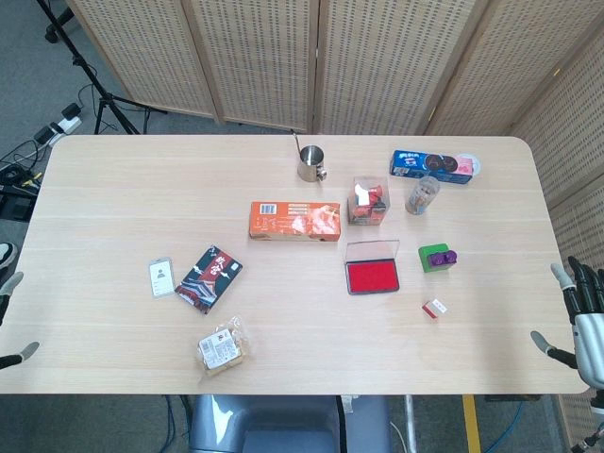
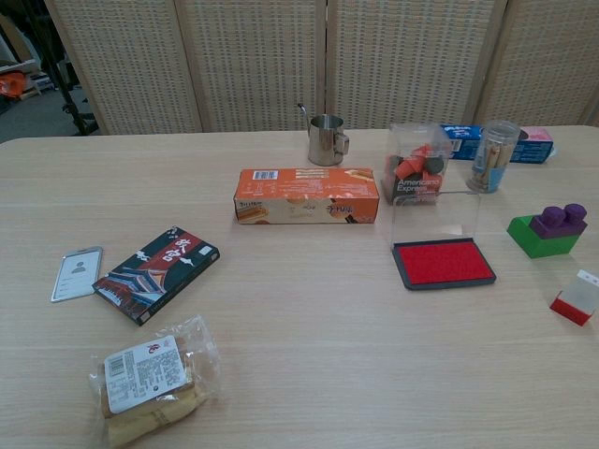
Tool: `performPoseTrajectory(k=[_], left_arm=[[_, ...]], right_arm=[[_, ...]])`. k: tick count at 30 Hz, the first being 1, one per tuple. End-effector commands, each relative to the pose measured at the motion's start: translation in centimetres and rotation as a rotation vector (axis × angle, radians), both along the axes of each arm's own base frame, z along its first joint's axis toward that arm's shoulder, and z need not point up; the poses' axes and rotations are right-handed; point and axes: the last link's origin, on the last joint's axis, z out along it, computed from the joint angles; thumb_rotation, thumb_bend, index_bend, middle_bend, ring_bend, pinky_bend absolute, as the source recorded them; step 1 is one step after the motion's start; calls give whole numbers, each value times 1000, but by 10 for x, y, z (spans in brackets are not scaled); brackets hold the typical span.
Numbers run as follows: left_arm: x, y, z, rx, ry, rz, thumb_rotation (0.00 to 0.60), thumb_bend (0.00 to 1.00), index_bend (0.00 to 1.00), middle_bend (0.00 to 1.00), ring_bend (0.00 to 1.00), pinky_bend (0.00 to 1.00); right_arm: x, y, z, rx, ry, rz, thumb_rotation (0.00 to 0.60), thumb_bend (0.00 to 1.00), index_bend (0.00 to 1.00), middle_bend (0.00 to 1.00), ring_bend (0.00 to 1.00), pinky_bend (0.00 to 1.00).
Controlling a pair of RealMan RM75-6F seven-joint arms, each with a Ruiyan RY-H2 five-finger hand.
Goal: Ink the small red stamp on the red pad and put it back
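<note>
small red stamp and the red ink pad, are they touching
Apart. The head view shows bare table between the small red stamp and the red ink pad; the chest view shows the same gap.

My right hand hovered at the near right edge of the head view, fingers spread and level, holding nothing. My left hand barely showed at the near left edge, fingertips apart, likewise empty.
</note>
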Motion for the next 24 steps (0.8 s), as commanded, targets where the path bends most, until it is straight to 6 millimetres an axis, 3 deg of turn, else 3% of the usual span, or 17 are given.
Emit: performPoseTrajectory(k=[1,10,12,14,16,18,21,24], left_arm=[[0,0,1,-1,-1,0,600,0,0,0,0,0],[2,0,3,-2,-10,-8,600,0,0,0,0,0],[2,1,3,-6,-14,-13,600,0,0,0,0,0],[2,1,3,-12,-13,-15,600,0,0,0,0,0],[1,0,2,-20,-12,-11,600,0,0,0,0,0],[1,1,2,-24,-14,-11,600,0,0,0,0,0],[3,0,2,-25,-14,-19,600,0,0,0,0,0],[4,-1,2,-26,-13,-22,600,0,0,0,0,0]], right_arm=[[0,0,0,3,1,-4,600,0,0,0,0,0],[2,-4,-1,15,-20,36,600,0,0,3,0,3],[3,-7,-1,3,-30,65,600,0,0,125,117,112],[4,-9,0,-18,-46,105,600,0,0,404,383,399],[5,-12,-1,-28,-70,142,600,0,0,699,668,764],[5,-15,-1,-46,-88,195,600,0,0,840,826,941],[1,-17,-4,-49,-94,218,600,0,0,964,970,1000],[-5,-18,-10,-8,-105,183,600,0,0,996,1000,1000]])
